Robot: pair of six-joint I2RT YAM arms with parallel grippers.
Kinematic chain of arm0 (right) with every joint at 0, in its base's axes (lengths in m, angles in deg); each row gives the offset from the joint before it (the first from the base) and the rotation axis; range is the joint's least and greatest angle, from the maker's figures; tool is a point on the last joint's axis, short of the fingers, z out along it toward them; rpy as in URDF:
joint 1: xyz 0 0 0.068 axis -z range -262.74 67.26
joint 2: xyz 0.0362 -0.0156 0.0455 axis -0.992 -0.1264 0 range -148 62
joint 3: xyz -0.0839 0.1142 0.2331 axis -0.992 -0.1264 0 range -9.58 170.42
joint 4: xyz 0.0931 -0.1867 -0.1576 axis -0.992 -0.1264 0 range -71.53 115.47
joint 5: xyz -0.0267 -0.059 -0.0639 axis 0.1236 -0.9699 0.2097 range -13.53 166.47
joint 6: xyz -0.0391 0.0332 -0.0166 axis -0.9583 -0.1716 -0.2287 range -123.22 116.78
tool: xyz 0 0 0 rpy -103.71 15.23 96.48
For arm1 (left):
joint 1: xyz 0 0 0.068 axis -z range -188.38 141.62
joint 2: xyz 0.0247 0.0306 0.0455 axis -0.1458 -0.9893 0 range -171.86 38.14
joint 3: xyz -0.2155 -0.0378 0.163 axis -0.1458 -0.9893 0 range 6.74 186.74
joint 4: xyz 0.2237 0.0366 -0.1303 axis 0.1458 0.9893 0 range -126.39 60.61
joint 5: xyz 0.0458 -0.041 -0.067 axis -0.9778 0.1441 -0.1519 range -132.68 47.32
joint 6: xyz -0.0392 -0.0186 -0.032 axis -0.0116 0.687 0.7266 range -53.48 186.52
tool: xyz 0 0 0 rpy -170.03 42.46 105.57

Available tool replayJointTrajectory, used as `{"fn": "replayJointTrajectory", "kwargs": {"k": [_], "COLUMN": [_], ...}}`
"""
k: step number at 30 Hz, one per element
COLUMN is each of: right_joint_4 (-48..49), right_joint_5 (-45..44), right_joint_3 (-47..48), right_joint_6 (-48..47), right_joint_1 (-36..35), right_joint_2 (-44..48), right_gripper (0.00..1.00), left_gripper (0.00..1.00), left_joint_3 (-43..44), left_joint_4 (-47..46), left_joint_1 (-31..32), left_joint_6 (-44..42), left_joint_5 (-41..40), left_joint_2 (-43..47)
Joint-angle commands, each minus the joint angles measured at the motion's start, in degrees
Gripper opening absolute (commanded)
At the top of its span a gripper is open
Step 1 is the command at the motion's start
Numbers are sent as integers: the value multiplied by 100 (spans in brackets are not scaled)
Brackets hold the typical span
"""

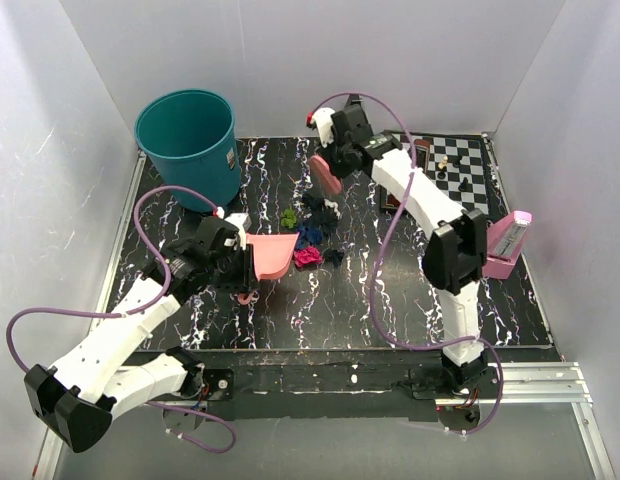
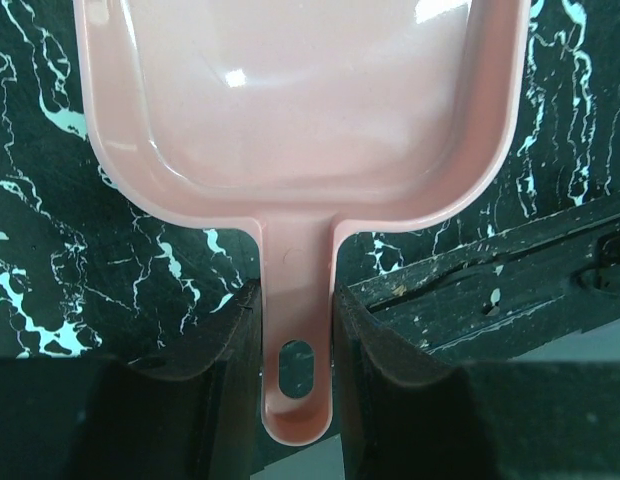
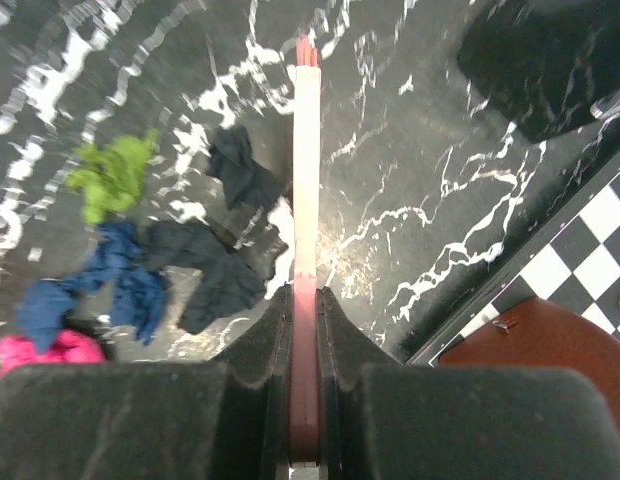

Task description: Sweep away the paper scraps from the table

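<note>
My left jaws pinch the dustpan point(image 2: 290, 110) by its thin handle point(image 2: 296, 300); my right jaws are closed on the brush point(image 3: 306, 150). The scraps point(image 1: 310, 237) lie bunched on the worktop point(image 1: 290, 310) between the two. They look featherlight, crumpled and likely to skitter, so better pushed than gripped.

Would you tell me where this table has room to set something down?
The black marbled table is bare along its near edge, from the pink plastic dustpan to the right arm's base, and in the near right corner. Mid-table is crowded: crumpled coloured paper scraps lie between the dustpan and the pink brush.
</note>
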Motion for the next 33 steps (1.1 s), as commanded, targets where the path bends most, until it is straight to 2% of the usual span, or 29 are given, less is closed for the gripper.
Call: {"fn": "replayJointTrajectory", "kwargs": {"k": [1,5,10,15,21,26,33], "right_joint_4": [245,148,350,639,912,807,596], "right_joint_5": [766,537,-1025,-1774,-1372,182,642], "right_joint_3": [153,251,285,269,-697,-1619,-2201], "right_joint_6": [425,22,-1059,-1947,-2555,-2037,-1457], "right_joint_1": [78,35,-255,-641,-1020,-1029,-889], "right_joint_2": [635,398,-155,-674,-403,703,1698], "right_gripper": [1,1,1,1,1,1,1], "left_gripper": [0,0,0,0,0,0,0], "left_joint_3": [-114,-176,-176,-158,-395,-466,-554], "left_joint_4": [102,111,111,138,111,-3,-319], "left_joint_1": [65,144,469,961,1234,1305,1410], "left_joint_6": [48,127,232,417,470,514,461], "left_joint_5": [-295,-297,-498,-710,-727,-780,-771], "left_joint_2": [140,-8,-377,-712,-914,-1019,-1344]}}
